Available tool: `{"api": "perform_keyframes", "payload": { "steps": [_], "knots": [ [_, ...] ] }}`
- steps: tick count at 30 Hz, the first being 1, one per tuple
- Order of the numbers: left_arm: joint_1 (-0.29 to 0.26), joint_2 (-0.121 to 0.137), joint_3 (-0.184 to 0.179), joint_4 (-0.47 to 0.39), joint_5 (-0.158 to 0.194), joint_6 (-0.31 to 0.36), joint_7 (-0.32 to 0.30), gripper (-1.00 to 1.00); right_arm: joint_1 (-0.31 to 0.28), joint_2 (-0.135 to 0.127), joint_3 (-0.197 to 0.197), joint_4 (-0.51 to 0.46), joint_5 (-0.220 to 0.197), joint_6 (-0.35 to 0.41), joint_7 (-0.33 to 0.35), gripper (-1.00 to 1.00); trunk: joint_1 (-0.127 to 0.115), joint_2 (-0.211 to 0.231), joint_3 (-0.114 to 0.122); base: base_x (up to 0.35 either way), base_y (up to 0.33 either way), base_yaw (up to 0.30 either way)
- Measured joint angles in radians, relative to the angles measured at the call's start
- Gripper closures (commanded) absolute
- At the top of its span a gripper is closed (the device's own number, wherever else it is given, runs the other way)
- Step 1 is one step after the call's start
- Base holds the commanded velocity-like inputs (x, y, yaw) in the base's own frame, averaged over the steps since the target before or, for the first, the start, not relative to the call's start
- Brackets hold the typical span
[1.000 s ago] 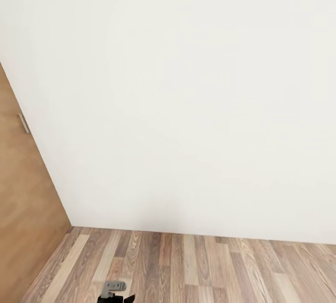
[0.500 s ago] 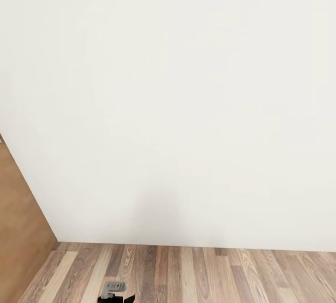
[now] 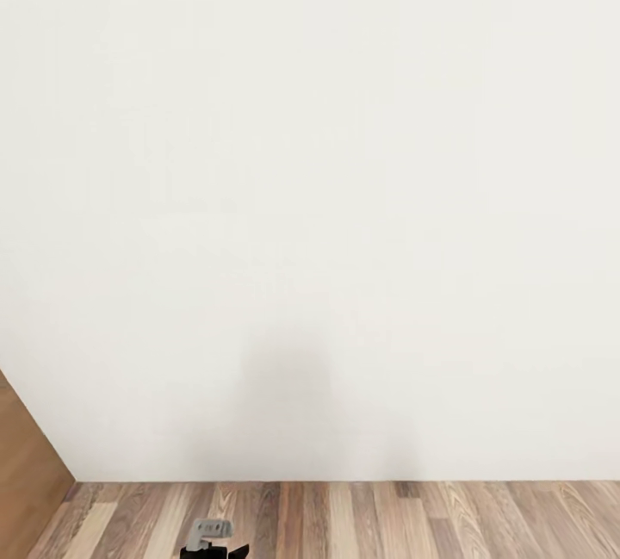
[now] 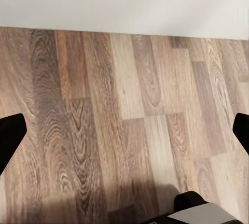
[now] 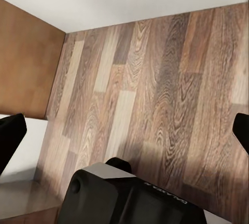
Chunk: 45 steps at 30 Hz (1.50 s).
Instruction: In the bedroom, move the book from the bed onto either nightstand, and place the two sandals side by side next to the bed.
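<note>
White plain wall [image 3: 344, 197] and wood-plank floor [image 3: 387, 520] face us, so we judge ourselves in transit with book, bed and sandals yet to be found, left end effector [image 4: 124, 130] and right end effector [image 5: 124, 130] both spread wide, grasping nothing.

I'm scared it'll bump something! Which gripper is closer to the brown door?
Probably left, but it's hard to tell. The brown door stands on the robot's left side. The left gripper faces the wall; the right gripper points across toward the door.
</note>
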Motion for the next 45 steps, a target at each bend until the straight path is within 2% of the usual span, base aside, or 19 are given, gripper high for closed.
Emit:
{"api": "perform_keyframes", "payload": {
  "steps": [12, 19, 45],
  "knots": [
    [0.000, 0.000, 0.000, 0.000, 0.000, 0.000, 0.000, -1.00, 0.000, 0.000, 0.000, 0.000, 0.000, -0.001, 0.001, -1.00, 0.000, 0.000, 0.000, 0.322, 0.000, -0.015],
    [0.000, 0.000, 0.000, 0.000, 0.000, 0.000, 0.000, -1.00, 0.000, 0.000, 0.000, 0.000, 0.000, -0.001, 0.002, -1.00, 0.000, 0.000, 0.000, 0.287, 0.000, -0.167],
    [0.000, 0.000, 0.000, 0.000, 0.000, 0.000, 0.000, -1.00, 0.000, -0.001, 0.000, 0.000, 0.000, -0.001, 0.002, -1.00, 0.001, 0.000, 0.000, 0.016, 0.000, -0.242]
  ]
}}
